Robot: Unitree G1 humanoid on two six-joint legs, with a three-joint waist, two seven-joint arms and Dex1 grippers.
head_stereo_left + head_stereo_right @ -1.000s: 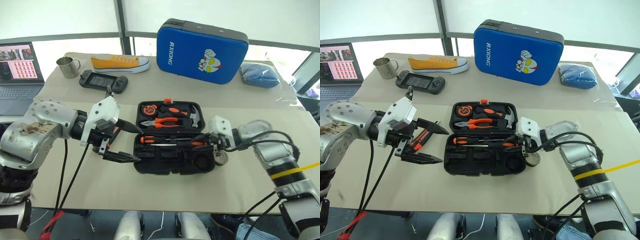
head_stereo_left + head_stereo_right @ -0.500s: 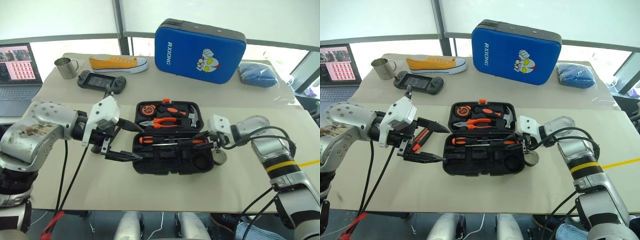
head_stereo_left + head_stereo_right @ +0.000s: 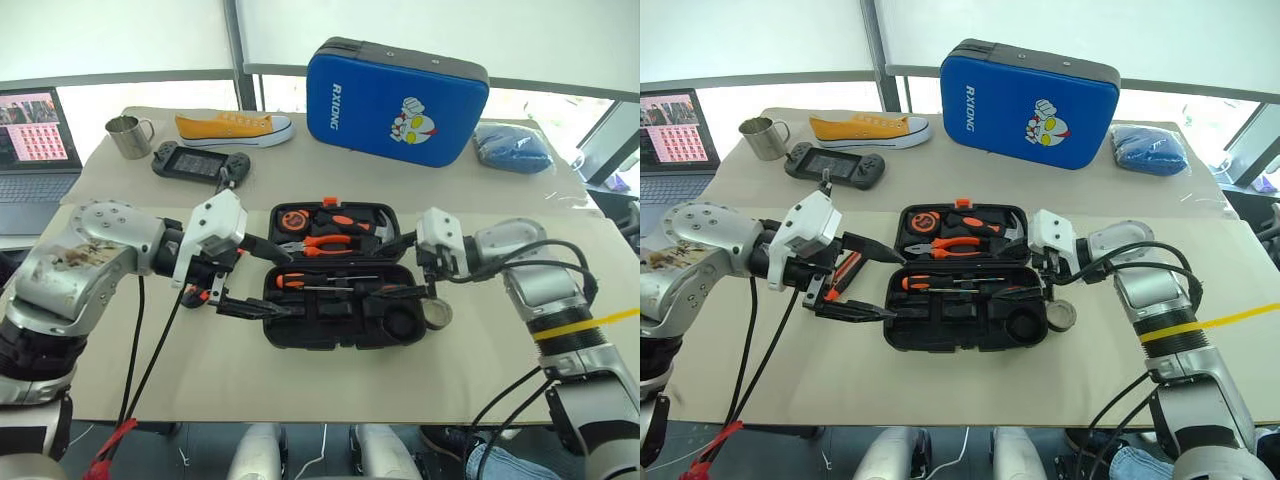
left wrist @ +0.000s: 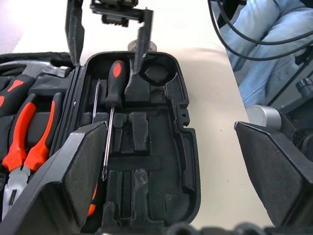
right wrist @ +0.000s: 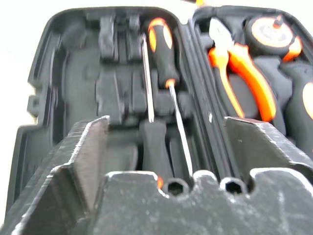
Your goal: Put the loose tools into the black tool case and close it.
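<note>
A laptop (image 3: 35, 150) is cut off at the left edge, beside a metal cup (image 3: 128, 135), a dark game controller (image 3: 200, 164) and a yellow sneaker (image 3: 233, 126) at the back of the beige table (image 3: 300, 370).

The left gripper (image 3: 865, 283) hangs at the left end of the black tool case (image 3: 336, 278), its two black fingers spread wide with nothing between them. Behind those fingers a small orange-and-black object (image 3: 843, 272) lies on the table, too covered to identify.

The case lies open near the table's centre. Its far half holds orange-handled pliers (image 3: 322, 243), a tape measure (image 3: 297, 216) and a hammer (image 3: 385, 235). Its near half holds a black-and-orange screwdriver (image 4: 110, 105) and a slim orange screwdriver (image 3: 300, 281); the other moulded slots are dark and hard to read.

The right gripper (image 4: 107, 41) hovers over the case's right end, jaws apart and gripping nothing. A small light grey tape roll (image 3: 1059, 316) sits on the table just beside the case, below this gripper.

Behind stand a blue cartoon-print case (image 3: 395, 88) and a blue bundle (image 3: 512, 148), against bright windows.
</note>
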